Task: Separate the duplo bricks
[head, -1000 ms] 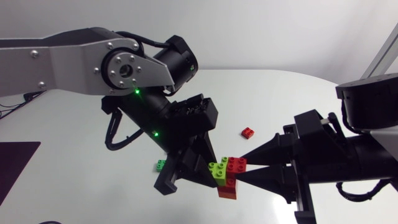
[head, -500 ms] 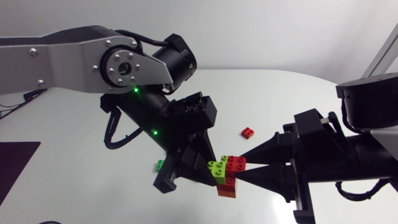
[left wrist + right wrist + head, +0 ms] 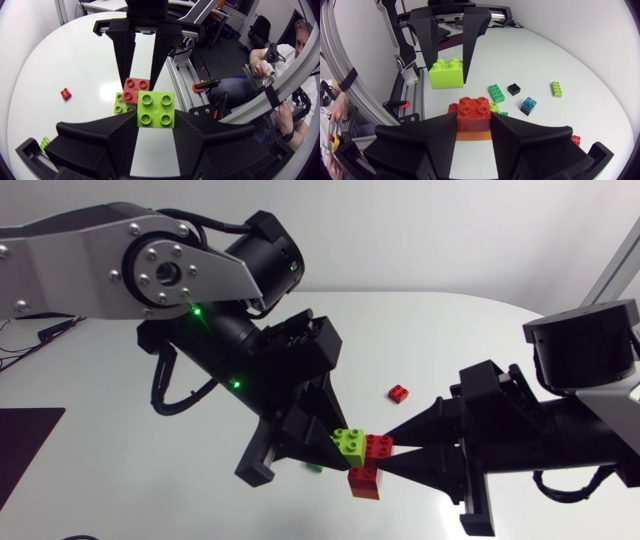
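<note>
On white table [image 3: 470, 340]: loose small red brick [image 3: 399, 393], black brick [image 3: 514, 89], blue brick [image 3: 528, 105].

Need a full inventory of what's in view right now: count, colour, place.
Lime brick: 1, lime green, between the left gripper's fingers.
Red-on-orange stack: 1, red over orange, between the right gripper's fingers; lime and red bits just beyond it, attachment unclear.
Small red brick: 1, red, loose on the table.
Green bricks: 2, green, on the table ahead of the right gripper.
Black brick: 1, black, beside a green brick.
Blue brick: 1, blue, near the black brick.
Long lime brick: 1, lime, apart from the others.
Table: 1, white.
Left gripper: 1, black, shut.
Right gripper: 1, black, shut.
</note>
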{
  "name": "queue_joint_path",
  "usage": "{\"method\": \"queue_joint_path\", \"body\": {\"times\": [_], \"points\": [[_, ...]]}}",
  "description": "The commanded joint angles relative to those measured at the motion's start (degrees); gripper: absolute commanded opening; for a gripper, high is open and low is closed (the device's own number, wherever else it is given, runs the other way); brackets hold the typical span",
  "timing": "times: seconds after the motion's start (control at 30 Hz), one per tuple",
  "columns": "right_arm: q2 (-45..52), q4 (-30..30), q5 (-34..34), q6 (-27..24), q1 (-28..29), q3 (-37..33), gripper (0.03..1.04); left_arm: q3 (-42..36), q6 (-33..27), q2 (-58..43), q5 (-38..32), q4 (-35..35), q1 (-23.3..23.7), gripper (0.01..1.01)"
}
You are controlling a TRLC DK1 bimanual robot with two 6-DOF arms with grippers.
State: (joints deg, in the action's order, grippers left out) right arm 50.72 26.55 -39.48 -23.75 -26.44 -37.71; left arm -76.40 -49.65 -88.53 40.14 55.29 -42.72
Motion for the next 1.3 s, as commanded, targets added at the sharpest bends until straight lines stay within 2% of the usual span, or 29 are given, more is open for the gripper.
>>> {"method": "queue_joint_path", "body": {"times": [0.0,0.1,0.2,0.4,0.6,0.87,1.17,1.2,1.27], "points": [[0.5,-0.4,0.3,0.9,-0.5,1.2,0.29,0.3,0.0,1.0,0.5,-0.3,1.1,0.336],[0.5,-0.4,0.6,0.7,0.5,1.2,0.29,0.5,-1.5,0.7,-0.5,-0.4,4.6,0.336],[0.3,-0.4,0.6,0.4,2.8,1.2,0.29,1.3,-2.6,-1.2,-4.7,-1.8,9.0,0.338],[-0.9,0.0,0.6,0.4,4.0,1.1,0.29,7.6,-4.1,-7.2,-17.6,-12.9,17.5,0.338],[-1.5,0.3,0.6,0.4,4.0,1.4,0.29,10.3,-6.6,-14.2,-26.4,-22.2,27.3,0.338],[-1.6,0.3,0.8,0.6,3.4,1.1,0.29,13.0,-7.0,-19.4,-30.9,-28.7,29.2,0.339],[-3.9,1.6,1.0,0.6,3.5,1.9,0.29,13.6,-6.5,-22.3,-31.7,-30.2,29.2,0.343],[-4.0,1.7,1.0,0.6,3.5,1.9,0.29,13.6,-6.5,-22.5,-31.7,-30.5,29.3,0.354],[-4.3,1.8,1.0,0.7,3.5,1.8,0.29,13.8,-6.4,-22.9,-31.7,-30.6,29.3,0.462]]}}
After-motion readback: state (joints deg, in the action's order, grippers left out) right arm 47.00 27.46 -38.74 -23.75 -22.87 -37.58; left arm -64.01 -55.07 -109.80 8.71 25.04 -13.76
